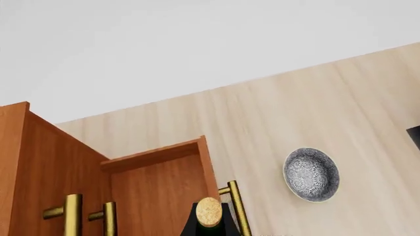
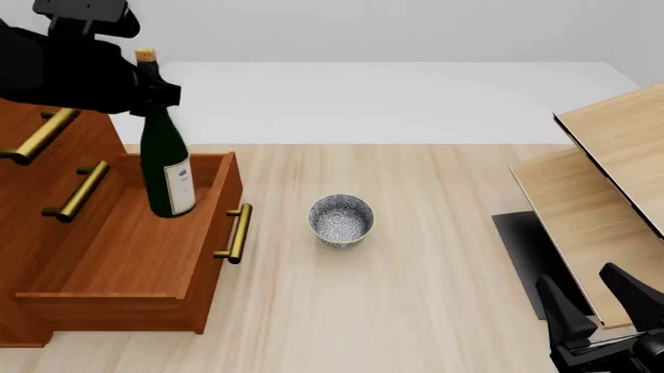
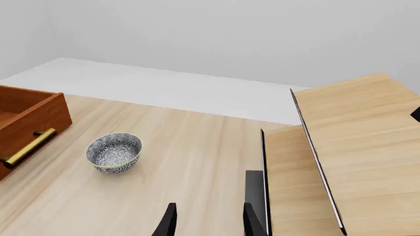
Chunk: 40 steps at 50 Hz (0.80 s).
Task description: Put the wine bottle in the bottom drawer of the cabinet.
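Note:
The wine bottle (image 2: 166,167) stands upright inside the pulled-out bottom drawer (image 2: 124,256) of the cabinet (image 2: 31,167), near the drawer's front. My left gripper (image 2: 155,92) is shut on the bottle's neck just below the cork. The left wrist view shows the cork (image 1: 208,211) close up, with the open drawer (image 1: 157,191) and its brass handle (image 1: 236,206) beyond it. My right gripper (image 2: 596,307) is open and empty at the near right. Its fingers (image 3: 169,222) show in the right wrist view, far from the drawer (image 3: 33,115).
A small speckled grey bowl (image 2: 341,220) sits on the table just right of the drawer's handle (image 2: 236,233). It also shows in both wrist views (image 1: 311,174) (image 3: 113,152). Pale light-wood furniture (image 2: 612,186) with a dark base fills the right side.

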{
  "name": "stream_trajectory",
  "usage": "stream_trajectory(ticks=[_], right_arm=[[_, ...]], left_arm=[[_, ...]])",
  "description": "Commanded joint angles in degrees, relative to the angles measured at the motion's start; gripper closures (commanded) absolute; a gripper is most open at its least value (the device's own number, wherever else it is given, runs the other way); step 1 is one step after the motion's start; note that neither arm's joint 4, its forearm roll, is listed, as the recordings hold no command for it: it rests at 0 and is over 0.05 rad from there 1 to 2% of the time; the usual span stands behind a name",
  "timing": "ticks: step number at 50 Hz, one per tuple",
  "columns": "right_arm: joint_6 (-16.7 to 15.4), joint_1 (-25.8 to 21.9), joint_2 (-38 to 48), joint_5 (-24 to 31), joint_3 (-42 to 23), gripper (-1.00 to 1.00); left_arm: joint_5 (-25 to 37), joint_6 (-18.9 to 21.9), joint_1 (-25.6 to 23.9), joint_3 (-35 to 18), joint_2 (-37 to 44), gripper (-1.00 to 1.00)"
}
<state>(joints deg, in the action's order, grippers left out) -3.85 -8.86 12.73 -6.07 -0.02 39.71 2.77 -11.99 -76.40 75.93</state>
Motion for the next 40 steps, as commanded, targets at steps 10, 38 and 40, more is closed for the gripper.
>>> stream_trajectory(ticks=[10, 38, 40], right_arm=[[-0.2, 0.0, -1.4, 1.4, 0.0, -1.0], [-0.5, 0.0, 0.2, 0.0, 0.0, -1.0], [-0.6, -0.1, 0.2, -0.1, 0.0, -1.0]], left_arm=[[-1.4, 0.0, 1.8, 5.5, -4.0, 1.0], [-4.7, -1.6, 2.0, 13.5, -7.0, 1.0], [-4.7, -1.7, 1.9, 13.6, -7.0, 1.0]])
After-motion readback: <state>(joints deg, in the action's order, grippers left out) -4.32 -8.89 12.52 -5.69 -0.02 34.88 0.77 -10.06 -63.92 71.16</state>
